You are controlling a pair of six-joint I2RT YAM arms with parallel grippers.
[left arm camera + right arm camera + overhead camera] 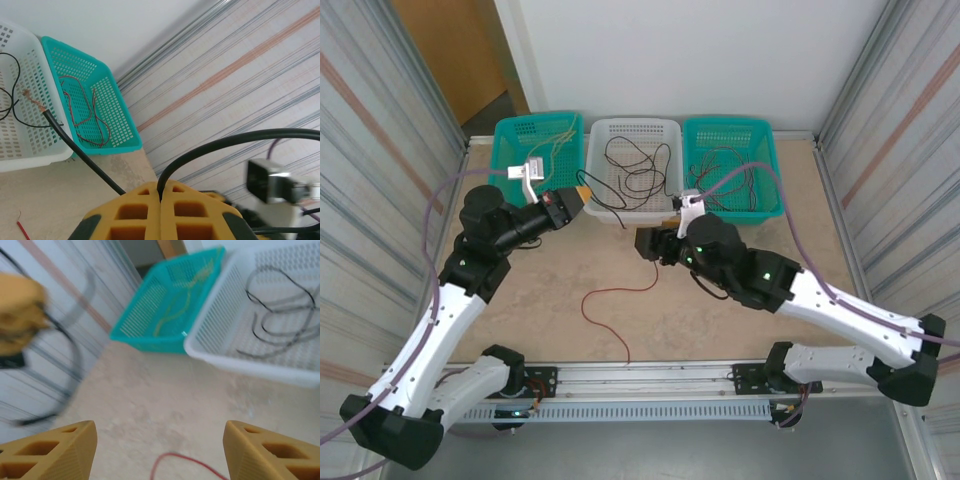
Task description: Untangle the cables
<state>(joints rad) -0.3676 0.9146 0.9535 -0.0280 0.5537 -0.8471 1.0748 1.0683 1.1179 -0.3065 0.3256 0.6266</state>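
Left gripper (576,200) sits at the near left corner of the white basket (635,124) in the top view. The right gripper (646,244) hangs over the table (550,320), just before that basket's near rim. Three baskets stand in a row at the far edge, one white between two teal. Yellow cables (556,145) lie in the left teal basket (505,150). Black cables (638,170) loop in the white one (too tangled to count the strands), and dark cables (730,175) fill the right teal basket (770,170). One red cable (610,300) lies loose on the table between the arms.

In the left wrist view, the two yellow fingers (135,212) are pressed together on a black cable (85,155). It runs up to a frayed copper end (31,97) over the white basket, and its other part arcs away to the right.

In the right wrist view, both fingers stand wide apart with nothing between them, and the red cable lies on the table below.
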